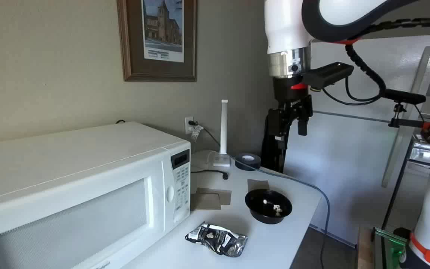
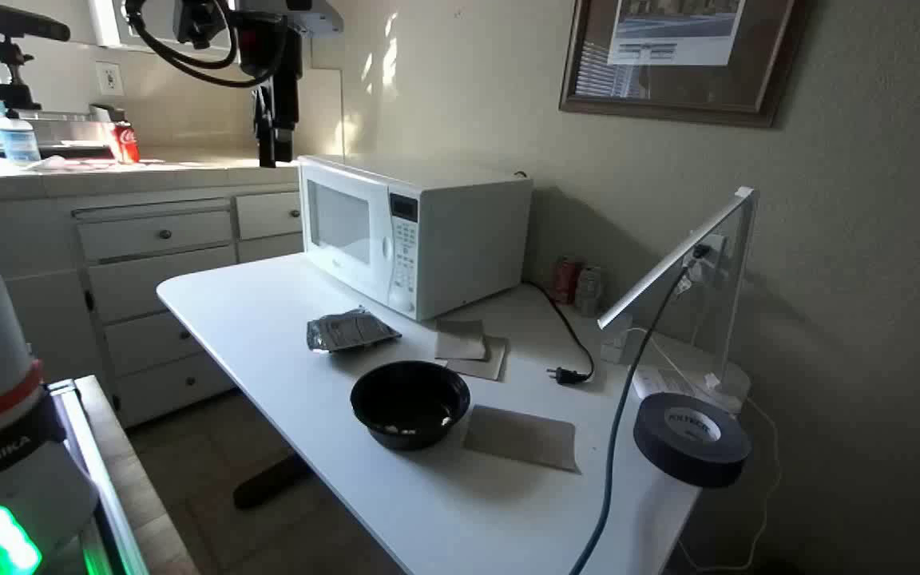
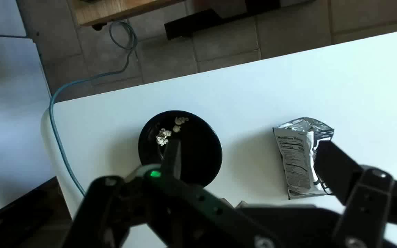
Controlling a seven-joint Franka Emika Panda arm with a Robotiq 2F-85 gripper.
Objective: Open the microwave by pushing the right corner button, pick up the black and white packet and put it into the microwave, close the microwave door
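The white microwave [image 1: 88, 157] stands on the white table against the wall, its door shut; it also shows in an exterior view [image 2: 472, 239]. Its large button [image 1: 181, 214] is at the bottom of the control panel, at the right corner. The black and white packet [image 1: 217, 238] lies on the table in front of the microwave, in both exterior views [image 2: 350, 330] and the wrist view [image 3: 298, 162]. My gripper [image 1: 290, 135] is open and empty, pointing down, high above the table. In the wrist view its fingers [image 3: 250, 156] are wide apart, one overlapping the packet's edge from above.
A black bowl [image 1: 268, 205] with bits of popcorn sits near the packet. Brown cardboard pieces [image 2: 520, 438] lie around it. A loose plug [image 2: 570, 375], a long cable [image 2: 616, 447], a tape roll [image 2: 691, 439] and a clear stand [image 2: 735, 279] are farther along the table.
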